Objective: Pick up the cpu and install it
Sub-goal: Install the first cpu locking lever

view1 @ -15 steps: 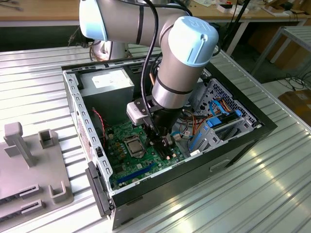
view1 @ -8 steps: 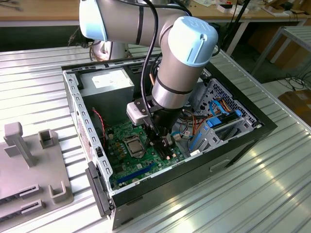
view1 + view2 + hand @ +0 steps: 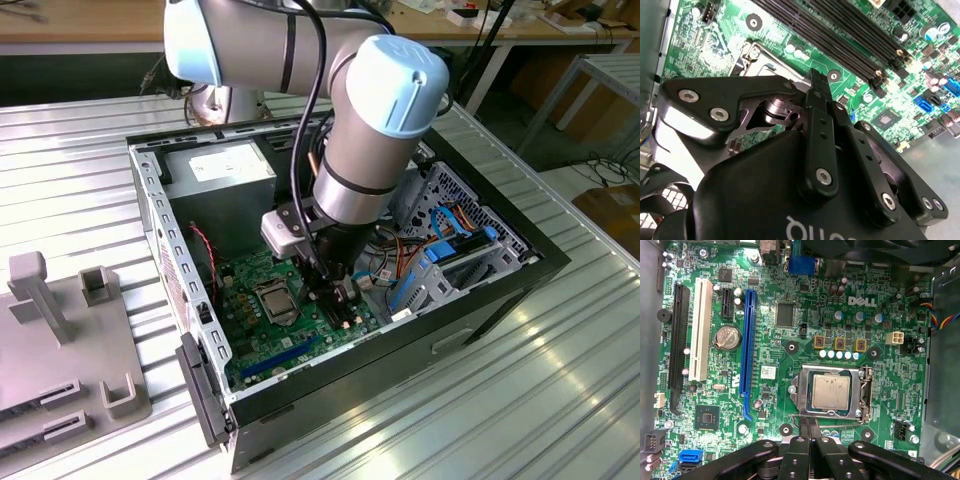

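The cpu (image 3: 830,392) lies flat inside the square metal socket frame (image 3: 862,392) on the green motherboard (image 3: 790,335), silver top facing up, as the first wrist view shows. In the exterior view the cpu (image 3: 277,301) sits near the middle of the board inside the open computer case (image 3: 480,300), which rests on the ribbed metal table (image 3: 560,390).

The gripper (image 3: 811,432) is directly beside the socket, on the side of the frame's wire lever. Its jaws are closed together, tips meeting, with nothing between them. The tips sit at the edge of the frame, apart from the cpu; whether they touch the lever or frame cannot be told. In the second wrist view the gripper (image 3: 816,82) shows the same pinched-together fingers (image 3: 821,125) above the board, with the long black memory slots (image 3: 840,30) beyond.

In the exterior view the arm (image 3: 370,130) reaches down into the case, the gripper (image 3: 335,290) just to the exterior view's right of the cpu. A grey fixture block (image 3: 60,330) stands on the table at the exterior view's left.
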`<action>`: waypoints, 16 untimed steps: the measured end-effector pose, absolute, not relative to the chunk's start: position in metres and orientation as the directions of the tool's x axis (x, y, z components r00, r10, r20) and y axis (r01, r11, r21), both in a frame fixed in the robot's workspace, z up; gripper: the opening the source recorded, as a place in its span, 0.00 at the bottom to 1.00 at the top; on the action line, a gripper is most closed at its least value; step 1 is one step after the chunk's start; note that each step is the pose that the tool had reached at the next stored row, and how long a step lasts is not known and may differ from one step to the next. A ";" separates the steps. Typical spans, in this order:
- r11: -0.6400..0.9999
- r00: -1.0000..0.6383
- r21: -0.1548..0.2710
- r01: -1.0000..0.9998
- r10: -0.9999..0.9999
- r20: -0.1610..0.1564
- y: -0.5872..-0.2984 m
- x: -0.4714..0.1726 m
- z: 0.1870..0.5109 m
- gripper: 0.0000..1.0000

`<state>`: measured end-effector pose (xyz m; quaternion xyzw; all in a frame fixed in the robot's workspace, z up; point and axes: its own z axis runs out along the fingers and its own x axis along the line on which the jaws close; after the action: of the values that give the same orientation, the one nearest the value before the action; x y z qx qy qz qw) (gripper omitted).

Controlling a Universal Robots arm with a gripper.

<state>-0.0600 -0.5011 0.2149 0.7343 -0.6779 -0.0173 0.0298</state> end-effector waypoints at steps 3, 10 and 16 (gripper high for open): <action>-0.079 0.080 0.067 -0.995 -0.997 0.015 -0.501 -0.059 0.213 0.11; -0.079 0.080 0.067 -0.995 -0.997 0.015 -0.501 -0.059 0.210 0.11; -0.079 0.080 0.067 -0.995 -0.997 0.015 -0.501 -0.057 0.207 0.11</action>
<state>-0.0575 -0.5013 0.2069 0.7343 -0.6779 -0.0172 0.0298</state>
